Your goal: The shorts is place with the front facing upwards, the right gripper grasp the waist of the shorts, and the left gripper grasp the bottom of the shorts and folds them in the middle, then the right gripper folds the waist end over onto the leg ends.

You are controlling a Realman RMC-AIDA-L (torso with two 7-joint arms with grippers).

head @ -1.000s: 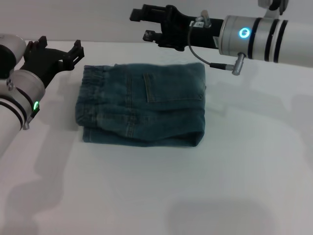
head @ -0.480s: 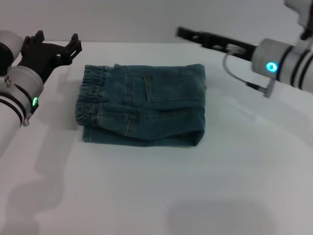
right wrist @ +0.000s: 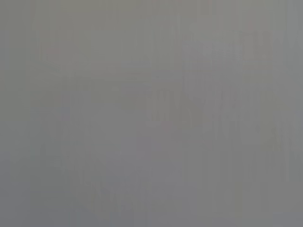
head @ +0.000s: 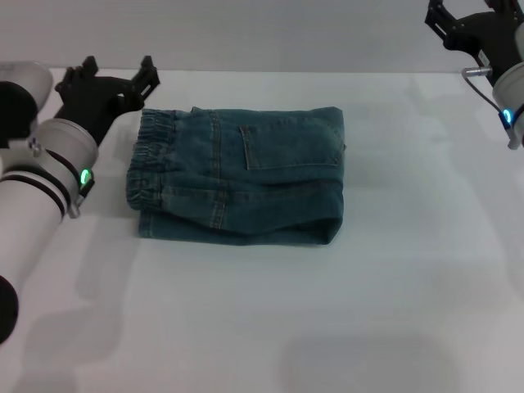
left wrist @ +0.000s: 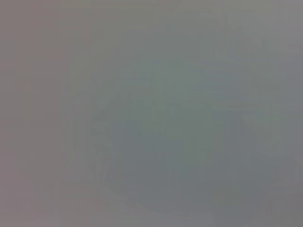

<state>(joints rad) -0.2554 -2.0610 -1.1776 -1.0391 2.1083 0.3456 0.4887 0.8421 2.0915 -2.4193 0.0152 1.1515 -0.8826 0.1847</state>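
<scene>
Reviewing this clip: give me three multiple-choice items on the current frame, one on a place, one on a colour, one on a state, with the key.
1. Where is the gathered waistband of the shorts in the head view?
A. at the bundle's left end
B. at its right end
C. hidden underneath

2. What colour are the shorts?
A. black
B. blue denim
C. red

3. How do the shorts lie?
A. spread flat, unfolded
B. folded into a compact bundle
C. hanging from a gripper

Key: 1 A, the waistband is bunched at the left end, nearest the left gripper. 2 B, the cloth is faded blue denim with a patch pocket on top. 3 B, layered edges show along the near side, and both the left gripper and the right gripper are clear of the cloth on the white table.
</scene>
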